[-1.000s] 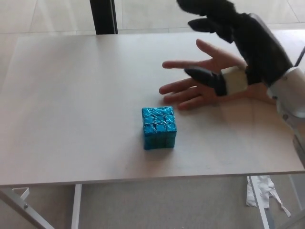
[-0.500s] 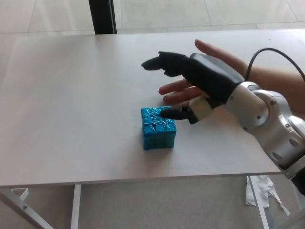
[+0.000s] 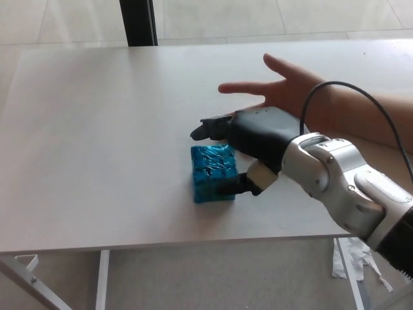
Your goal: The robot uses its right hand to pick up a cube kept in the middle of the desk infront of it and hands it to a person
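A blue cube with a shiny, crinkled top sits on the white desk, near its middle. My right hand comes in from the right and brackets the cube's right side. Its fingers stretch over the far top edge, and the thumb lies against the near right face. The fingers are spread, and the cube rests on the desk. Behind my hand, a person's open hand lies palm up on the desk. My left hand does not show.
A dark post stands beyond the desk's far edge. White desk legs show below the front edge at left. Crumpled white paper lies on the floor at the lower right.
My right hand has come down and leftward from above the person's palm to the cube's right side. The cube has not moved. The person's hand stays in place.
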Motion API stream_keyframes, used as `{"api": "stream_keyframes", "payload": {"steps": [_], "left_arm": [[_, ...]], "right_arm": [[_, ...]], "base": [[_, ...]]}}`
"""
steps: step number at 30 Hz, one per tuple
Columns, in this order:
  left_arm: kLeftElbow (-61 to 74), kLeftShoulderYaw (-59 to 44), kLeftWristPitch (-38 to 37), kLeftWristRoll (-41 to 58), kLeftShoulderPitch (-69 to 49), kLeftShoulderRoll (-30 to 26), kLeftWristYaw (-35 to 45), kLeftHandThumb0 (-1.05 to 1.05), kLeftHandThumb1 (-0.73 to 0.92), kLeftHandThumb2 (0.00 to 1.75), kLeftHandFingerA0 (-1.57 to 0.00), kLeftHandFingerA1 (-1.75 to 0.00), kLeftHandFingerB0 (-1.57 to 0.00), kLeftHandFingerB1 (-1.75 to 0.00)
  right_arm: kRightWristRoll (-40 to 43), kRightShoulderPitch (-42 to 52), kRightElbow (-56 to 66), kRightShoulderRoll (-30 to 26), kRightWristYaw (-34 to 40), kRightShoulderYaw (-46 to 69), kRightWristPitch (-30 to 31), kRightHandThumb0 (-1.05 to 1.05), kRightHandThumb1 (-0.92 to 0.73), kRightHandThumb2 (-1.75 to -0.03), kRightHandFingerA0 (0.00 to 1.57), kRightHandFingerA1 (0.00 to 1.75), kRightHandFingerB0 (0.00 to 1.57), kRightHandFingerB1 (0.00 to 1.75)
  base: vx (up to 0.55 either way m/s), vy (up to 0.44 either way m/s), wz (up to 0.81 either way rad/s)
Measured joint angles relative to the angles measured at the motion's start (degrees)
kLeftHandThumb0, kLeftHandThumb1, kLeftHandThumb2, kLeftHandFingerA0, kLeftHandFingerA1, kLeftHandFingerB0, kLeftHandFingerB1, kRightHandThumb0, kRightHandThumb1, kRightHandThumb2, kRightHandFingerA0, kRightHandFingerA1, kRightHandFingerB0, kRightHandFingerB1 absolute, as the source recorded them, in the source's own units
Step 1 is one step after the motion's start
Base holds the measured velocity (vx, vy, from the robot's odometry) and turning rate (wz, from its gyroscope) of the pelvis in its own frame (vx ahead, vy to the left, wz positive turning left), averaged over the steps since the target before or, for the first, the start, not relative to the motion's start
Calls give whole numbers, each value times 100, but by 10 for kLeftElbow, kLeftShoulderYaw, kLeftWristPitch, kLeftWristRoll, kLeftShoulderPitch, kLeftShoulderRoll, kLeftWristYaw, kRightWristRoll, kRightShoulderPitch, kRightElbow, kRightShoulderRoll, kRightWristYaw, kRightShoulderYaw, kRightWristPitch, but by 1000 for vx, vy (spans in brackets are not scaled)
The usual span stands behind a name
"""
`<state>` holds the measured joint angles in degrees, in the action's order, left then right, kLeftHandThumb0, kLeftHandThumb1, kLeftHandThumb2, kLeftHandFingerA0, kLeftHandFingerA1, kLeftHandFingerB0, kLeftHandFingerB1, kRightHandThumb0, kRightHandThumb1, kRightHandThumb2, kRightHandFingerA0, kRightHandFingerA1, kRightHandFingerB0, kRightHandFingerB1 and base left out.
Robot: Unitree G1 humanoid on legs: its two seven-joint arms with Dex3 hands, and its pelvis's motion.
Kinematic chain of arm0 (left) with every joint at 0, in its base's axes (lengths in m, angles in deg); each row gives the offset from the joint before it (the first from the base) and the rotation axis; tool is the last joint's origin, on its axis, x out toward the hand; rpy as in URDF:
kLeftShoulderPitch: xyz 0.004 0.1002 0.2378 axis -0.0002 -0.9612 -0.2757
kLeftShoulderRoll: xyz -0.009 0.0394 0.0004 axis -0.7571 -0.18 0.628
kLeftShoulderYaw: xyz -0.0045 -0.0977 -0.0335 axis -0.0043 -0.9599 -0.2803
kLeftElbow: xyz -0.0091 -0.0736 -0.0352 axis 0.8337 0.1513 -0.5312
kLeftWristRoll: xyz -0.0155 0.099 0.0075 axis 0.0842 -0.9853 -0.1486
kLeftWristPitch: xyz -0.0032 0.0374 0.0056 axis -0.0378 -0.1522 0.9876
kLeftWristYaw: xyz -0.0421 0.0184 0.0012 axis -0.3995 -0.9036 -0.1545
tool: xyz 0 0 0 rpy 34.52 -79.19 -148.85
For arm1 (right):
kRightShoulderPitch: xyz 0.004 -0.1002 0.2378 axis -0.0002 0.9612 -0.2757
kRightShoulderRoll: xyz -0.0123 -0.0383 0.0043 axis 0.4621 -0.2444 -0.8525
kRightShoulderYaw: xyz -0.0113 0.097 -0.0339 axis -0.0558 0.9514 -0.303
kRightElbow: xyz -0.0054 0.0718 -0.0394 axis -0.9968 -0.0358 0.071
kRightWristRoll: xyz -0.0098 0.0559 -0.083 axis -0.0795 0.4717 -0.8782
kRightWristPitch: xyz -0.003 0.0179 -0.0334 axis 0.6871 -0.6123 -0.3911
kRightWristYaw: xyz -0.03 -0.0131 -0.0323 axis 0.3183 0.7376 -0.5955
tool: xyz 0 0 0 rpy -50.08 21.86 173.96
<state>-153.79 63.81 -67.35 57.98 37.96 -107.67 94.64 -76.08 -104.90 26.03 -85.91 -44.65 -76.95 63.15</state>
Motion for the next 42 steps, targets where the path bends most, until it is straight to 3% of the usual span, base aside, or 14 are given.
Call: {"api": "stream_keyframes", "payload": {"steps": [2,3,4,5,14,15,18,19,21,31,36,37,41,42], "left_arm": [[0,1,0,0,0,0,1,-70,60,58,-60,-56,-61,-44],[0,2,0,0,0,0,1,-70,61,59,-60,-56,-58,-44],[0,4,0,0,1,0,2,-72,61,59,-60,-56,-58,-44],[0,5,0,0,1,0,2,-72,61,59,-61,-57,-58,-44],[-1,19,-1,-2,3,-3,3,-68,63,60,-64,-58,-61,-44],[-1,20,-1,-2,4,-3,4,-68,63,59,-65,-57,-59,-44],[-1,21,-1,-2,4,-3,4,-71,66,60,-62,-54,-57,-43],[-1,22,-1,-2,4,-3,4,-72,66,60,-62,-54,-56,-43],[0,22,-1,-2,4,-3,4,-73,67,60,-62,-55,-56,-43],[0,26,-1,-2,4,-3,4,-70,72,62,-69,-54,-56,-43],[0,26,-1,-1,4,-2,4,-66,72,62,-67,-56,-54,-43],[0,26,-1,-1,4,-2,4,-69,73,62,-68,-57,-57,-43],[0,27,-1,-1,4,-2,4,-68,72,62,-68,-56,-56,-42],[0,27,-1,-1,4,-2,4,-67,73,62,-66,-53,-53,-42]], "right_arm": [[-17,-7,-5,4,-9,-15,10,-41,-27,-97,2,53,0,51],[-25,-10,-6,5,-15,-23,16,-89,-58,-107,13,55,0,33],[-33,-12,-7,7,-21,-31,22,-99,-78,-64,11,48,5,33],[-42,-12,-7,8,-28,-39,28,-98,-59,-101,7,53,4,30],[-116,-13,-6,29,-40,-64,86,-73,-52,-87,47,68,13,47],[-125,-7,-6,34,-32,-62,93,-63,-64,-59,59,76,22,36],[-139,11,-8,49,1,-56,106,-56,-64,-61,71,137,36,38],[-142,17,-10,54,14,-51,108,-65,-52,-91,82,124,30,51],[-145,26,-13,64,35,-45,110,-54,-64,-65,79,158,41,44],[-150,69,-35,113,144,-3,110,-29,-55,-71,94,175,90,81],[-150,87,-44,131,195,15,105,-27,-59,-75,85,175,83,129],[-150,90,-45,133,205,18,104,-23,-58,-84,82,175,76,162],[-149,106,-51,138,249,31,91,-23,-56,-80,107,170,72,144],[-149,109,-53,138,258,33,87,-23,-57,-76,84,175,75,152]], "base": [[0,0,0],[0,0,0],[0,0,0],[0,0,0],[0,0,0],[0,0,0],[0,0,0],[0,0,0],[0,0,0],[0,0,0],[0,0,0],[0,0,0],[0,0,0],[0,0,0]]}}
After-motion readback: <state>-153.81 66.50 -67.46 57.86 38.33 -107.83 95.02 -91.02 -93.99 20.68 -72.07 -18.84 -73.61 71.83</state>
